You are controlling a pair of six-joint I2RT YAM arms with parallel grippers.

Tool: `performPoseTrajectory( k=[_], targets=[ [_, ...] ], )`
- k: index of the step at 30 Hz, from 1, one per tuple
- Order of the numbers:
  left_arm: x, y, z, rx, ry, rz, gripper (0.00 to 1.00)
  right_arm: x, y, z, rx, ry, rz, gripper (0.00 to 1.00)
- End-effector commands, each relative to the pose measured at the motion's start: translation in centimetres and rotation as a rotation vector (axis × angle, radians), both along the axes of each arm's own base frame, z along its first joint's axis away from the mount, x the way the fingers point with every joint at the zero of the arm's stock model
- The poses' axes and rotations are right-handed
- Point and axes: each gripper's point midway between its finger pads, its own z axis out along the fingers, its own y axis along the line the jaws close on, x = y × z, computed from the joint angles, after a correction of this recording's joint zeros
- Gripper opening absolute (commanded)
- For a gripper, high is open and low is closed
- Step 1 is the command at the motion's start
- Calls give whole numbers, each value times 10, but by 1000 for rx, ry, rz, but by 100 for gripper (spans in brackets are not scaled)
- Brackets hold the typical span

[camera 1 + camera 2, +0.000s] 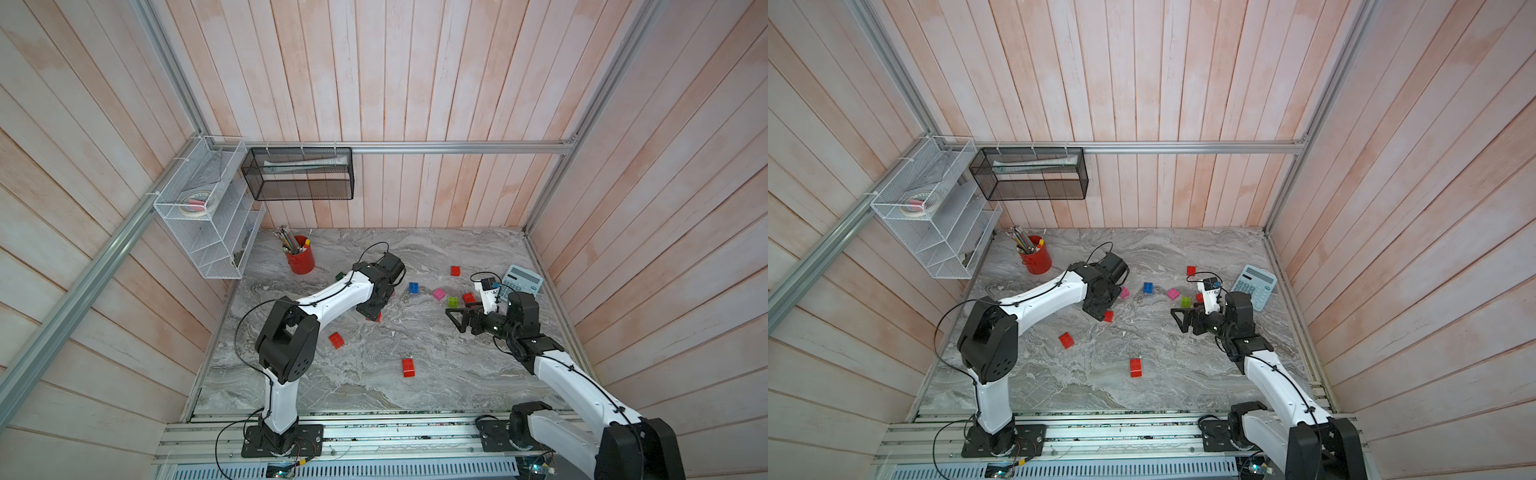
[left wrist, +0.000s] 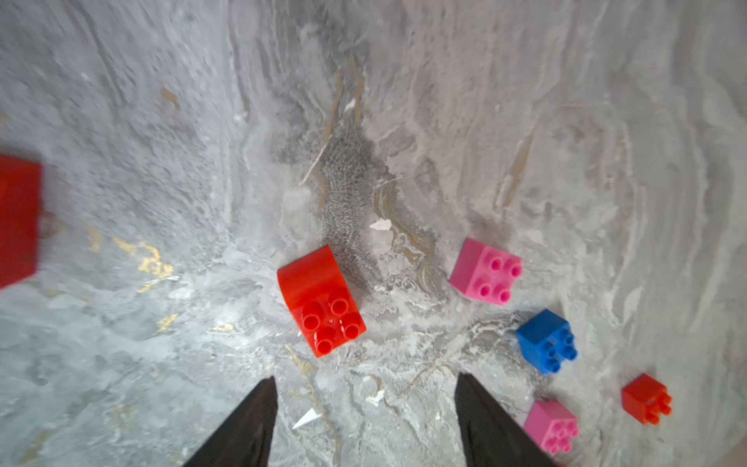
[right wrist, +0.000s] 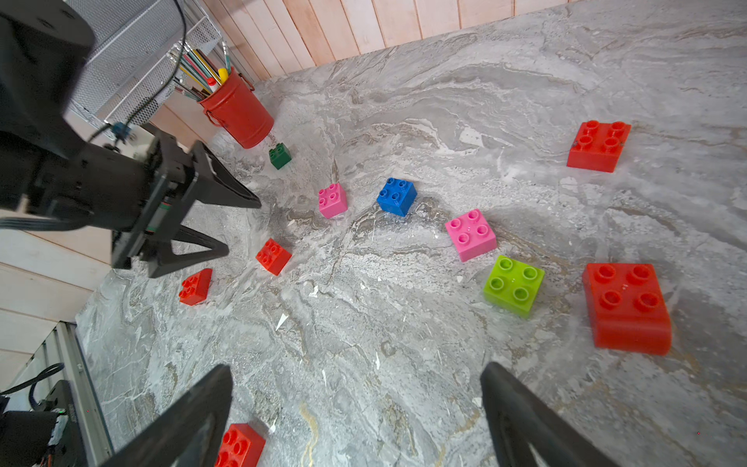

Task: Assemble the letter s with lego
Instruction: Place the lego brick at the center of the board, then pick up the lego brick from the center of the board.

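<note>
Left gripper [image 2: 366, 378]: jaws spread, nothing between them.
Red studded plastic lego brick with one rounded end [image 2: 321, 301]: on the grey marble-patterned tabletop [image 2: 161, 121], just ahead of the left fingertips, not touching them.
Pink square lego brick [image 2: 487, 271] and blue square lego brick [image 2: 545, 341]: off to one side of that gripper, loose.
Right gripper [image 3: 355, 368]: jaws spread wide, empty.
Lime square lego brick [image 3: 514, 285]: ahead of the right gripper, apart from it.

Soft, even light fills the booth, leaving only faint shadows on the marble tabletop [image 1: 374, 374]. Both top views are sharp, though the wall planks [image 1: 62, 124] bow at the edges. The left wrist view is blurred, worst on a red brick [image 2: 18, 218] at its border.
</note>
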Motion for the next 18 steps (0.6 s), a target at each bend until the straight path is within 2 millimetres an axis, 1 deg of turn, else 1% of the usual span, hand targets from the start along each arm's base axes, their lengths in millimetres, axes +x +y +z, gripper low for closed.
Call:
performPoseTrajectory(
  k=[1,5,9,14,18],
  targets=[
    [-28,33,7,128,30,-139,75,-10,5,2,38,30,32,97],
    [-57,60,5,144,58,-164,78,-16,16,6,53,34,51,97],
    [-80,74,-1,140,86,-197,79,-24,32,6,59,45,83,97],
    [-93,87,-10,148,94,-235,79,-30,48,6,55,52,120,97],
    [-93,98,-16,171,88,-263,79,-32,55,5,48,56,132,97]
  ],
)
